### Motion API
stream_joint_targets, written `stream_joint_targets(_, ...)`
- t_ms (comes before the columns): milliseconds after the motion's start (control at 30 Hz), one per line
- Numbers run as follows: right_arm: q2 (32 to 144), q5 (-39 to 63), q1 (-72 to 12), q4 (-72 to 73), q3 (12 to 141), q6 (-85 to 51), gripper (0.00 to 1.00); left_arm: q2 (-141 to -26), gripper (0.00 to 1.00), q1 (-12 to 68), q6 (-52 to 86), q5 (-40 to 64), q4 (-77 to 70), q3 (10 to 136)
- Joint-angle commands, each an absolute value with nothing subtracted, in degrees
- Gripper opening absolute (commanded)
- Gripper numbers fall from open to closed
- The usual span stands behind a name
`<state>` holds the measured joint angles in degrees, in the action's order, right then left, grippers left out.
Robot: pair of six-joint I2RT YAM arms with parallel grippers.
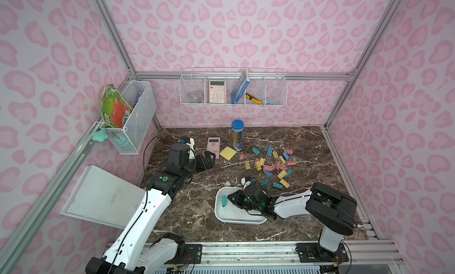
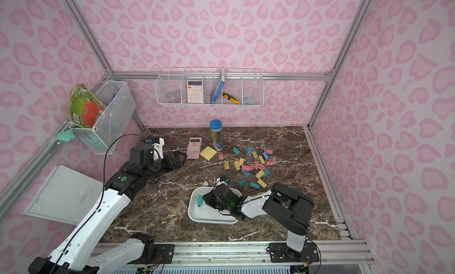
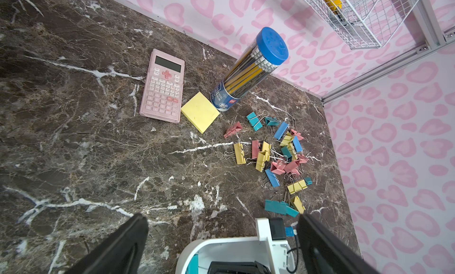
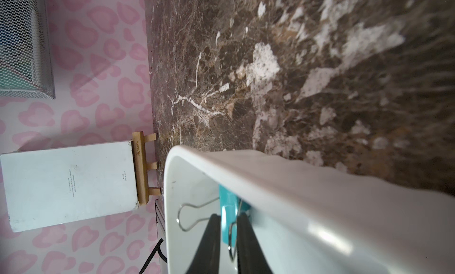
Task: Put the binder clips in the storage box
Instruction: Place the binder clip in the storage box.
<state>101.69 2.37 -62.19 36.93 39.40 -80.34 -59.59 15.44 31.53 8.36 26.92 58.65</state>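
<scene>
Several pastel binder clips (image 1: pixel 270 164) (image 2: pixel 253 164) (image 3: pixel 275 157) lie scattered on the marble table, right of centre. The white storage box (image 1: pixel 236 221) (image 2: pixel 209 219) (image 4: pixel 295 176) sits near the front. One teal binder clip (image 1: pixel 224 200) (image 2: pixel 199 200) (image 4: pixel 229 201) rests inside it at its left end. My right gripper (image 1: pixel 227 199) (image 4: pixel 228 216) reaches into the box, its fingers slightly parted on either side of that clip's wire handle. My left gripper (image 1: pixel 206 160) (image 3: pixel 221 217) hovers wide open and empty at the left, beside the calculator.
A pink calculator (image 1: pixel 213 147), a yellow sticky-note pad (image 1: pixel 227 153) and a blue-capped pencil tube (image 1: pixel 237 134) stand to the left of the clips. Wire baskets hang on the back wall (image 1: pixel 232 89) and the left wall (image 1: pixel 133 117). A white board (image 1: pixel 103 196) leans at the left.
</scene>
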Motion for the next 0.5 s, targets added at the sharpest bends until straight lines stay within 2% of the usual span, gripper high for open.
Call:
stream_joint_targets(0,99.75,1.24,-62.46,34.43,39.48,-80.44,0.22,-59.57,0.99,15.39,31.31,8.61,26.94,58.64)
stream_joint_targets(167,92.73,-2.97,-63.54,26.17,39.59,-77.31,0.43,-60.42,0.99,15.38,31.55,8.48,26.50,59.05)
stream_joint_targets(267,86.38,-6.68,-63.54,19.54,39.75,-74.62,0.51,-61.32,0.99,15.38,31.65,9.33,26.63,59.99)
stream_joint_targets(400,76.99,-15.31,-62.30,10.10,39.76,-71.20,0.55,-62.68,0.99,15.40,31.64,10.16,27.39,61.60)
stream_joint_targets(467,72.99,-14.32,-57.52,7.51,39.74,-65.14,0.54,-63.28,0.99,15.43,31.64,10.95,27.33,62.22)
